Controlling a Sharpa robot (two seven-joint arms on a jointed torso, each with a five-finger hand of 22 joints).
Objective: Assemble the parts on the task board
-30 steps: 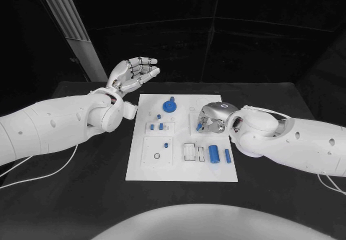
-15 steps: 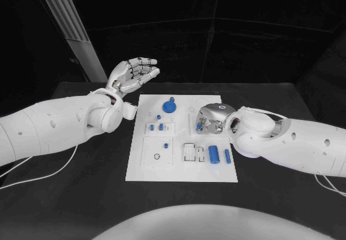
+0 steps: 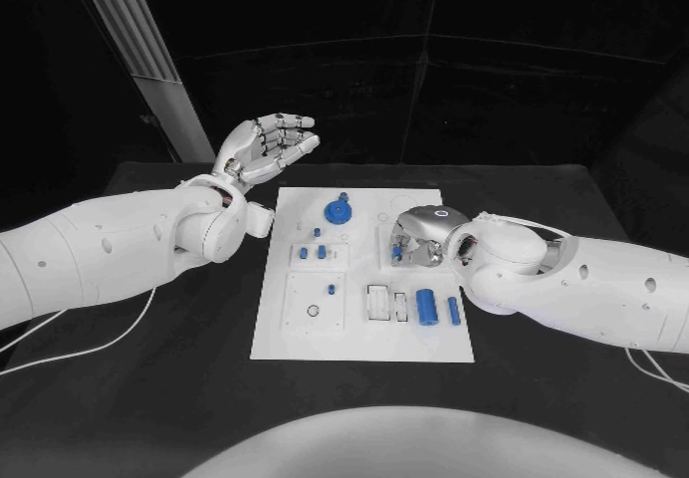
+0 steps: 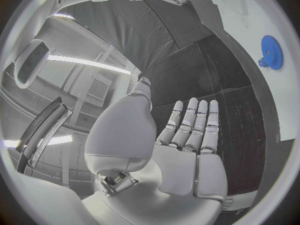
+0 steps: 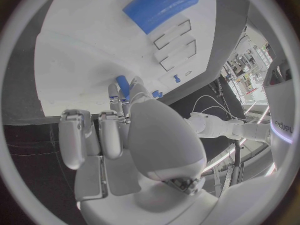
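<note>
The left hand is raised above the table's far left, beyond the board's far left corner, palm turned sideways with its fingers apart and nothing in it. The white task board lies in the middle of the black table. On its left half, a blue gear stands at the far end, small blue pegs sit further in, and one small blue piece stands in a square block nearer. Toward the near right lie a thick blue cylinder and, just right of it, a thin blue rod. The right hand is lowered onto the board's right side, fingers curled together around a small blue pin; it seems pinched at the fingertips, though the hand partly hides it.
</note>
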